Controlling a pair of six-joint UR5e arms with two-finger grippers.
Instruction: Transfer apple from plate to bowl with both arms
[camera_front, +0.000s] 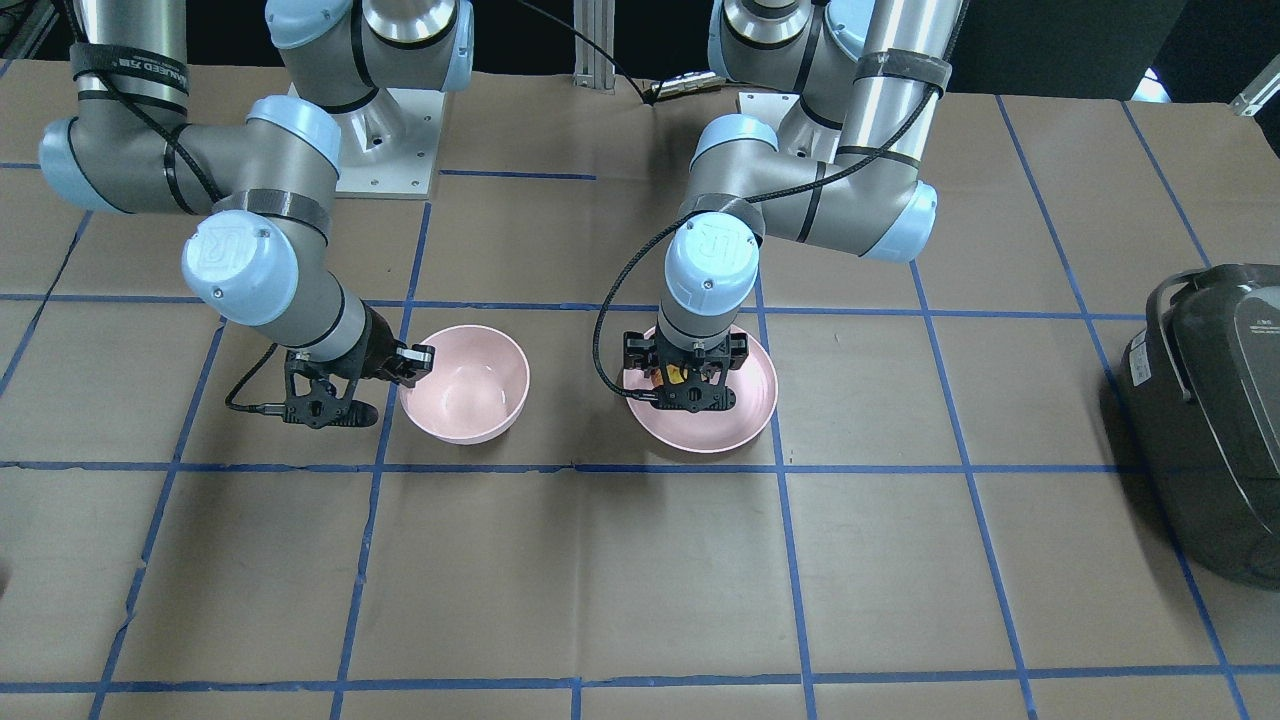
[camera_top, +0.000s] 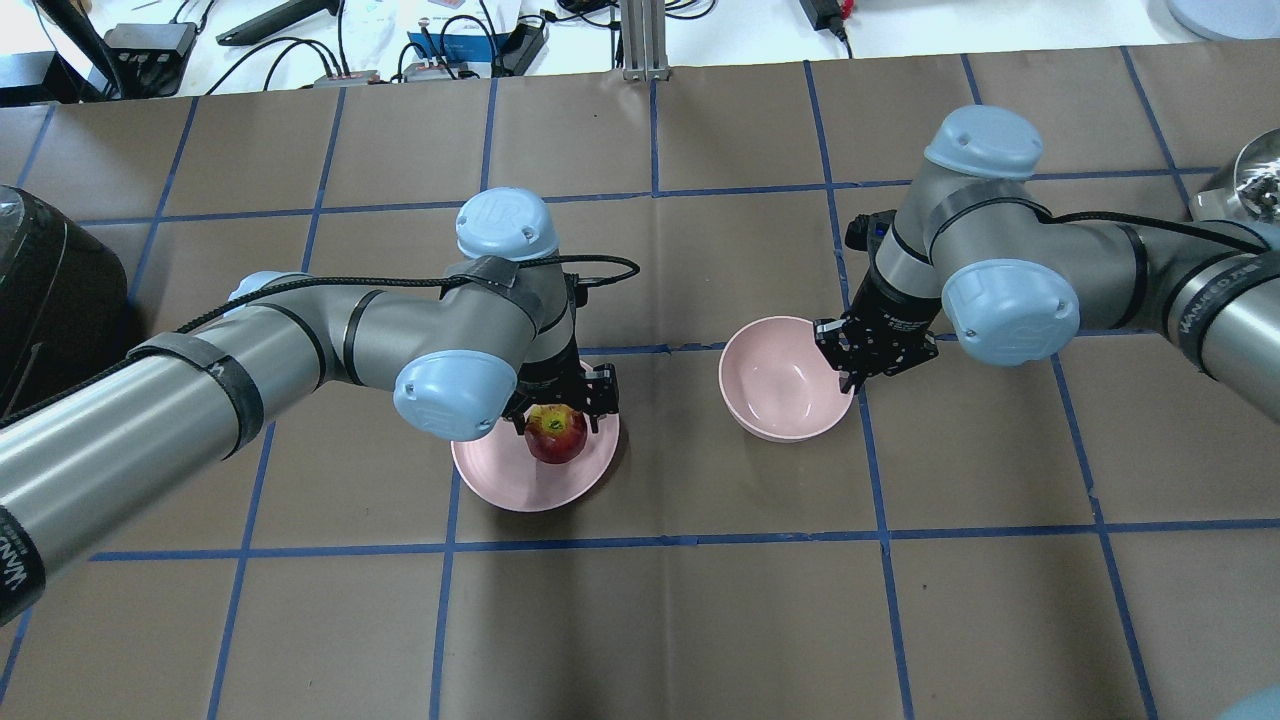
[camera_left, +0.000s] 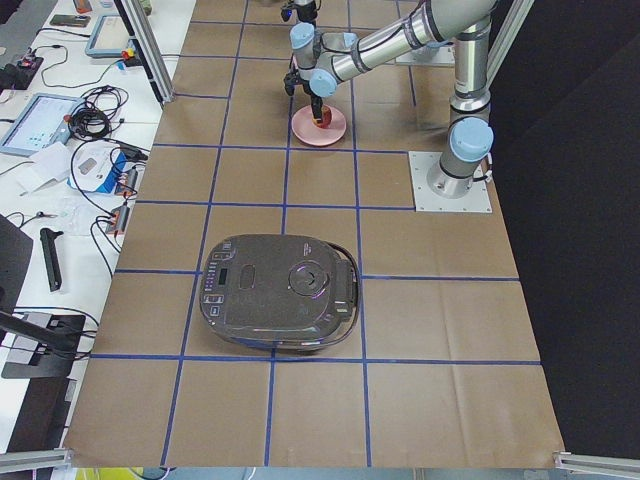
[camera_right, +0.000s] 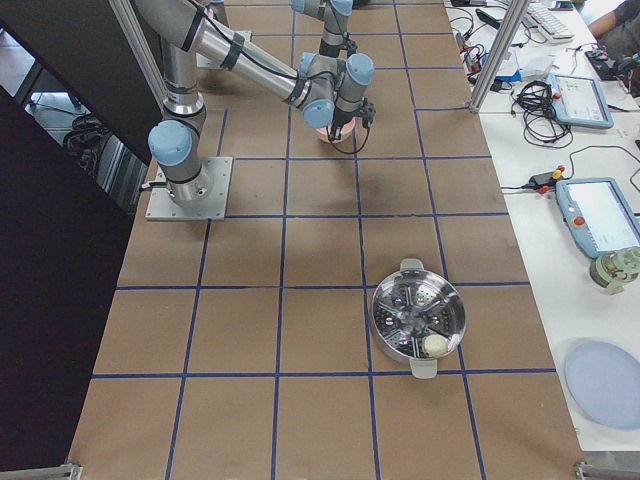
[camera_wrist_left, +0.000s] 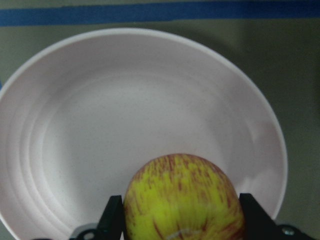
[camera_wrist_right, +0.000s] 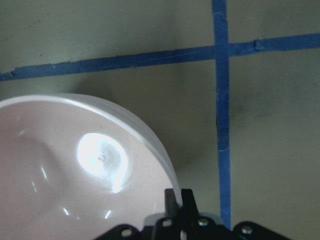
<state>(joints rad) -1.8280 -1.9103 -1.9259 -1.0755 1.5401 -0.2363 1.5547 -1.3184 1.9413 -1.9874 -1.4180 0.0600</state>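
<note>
- Apple (camera_wrist_left: 182, 195) between the two open fingers of the left hand (camera_wrist_left: 182, 210), above the pink plate (camera_wrist_left: 100, 110); cannot tell whether it touches the plate.
- Right hand (camera_wrist_right: 180, 197) pinched together on the rim of the pink bowl (camera_wrist_right: 60, 165).
- On the counter (camera_top: 700, 600), plate and bowl stand near each other, not touching.

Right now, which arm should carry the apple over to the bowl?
Left. The left tool is closing on the apple at the plate; the right tool is pinching the rim of the bowl.
</note>
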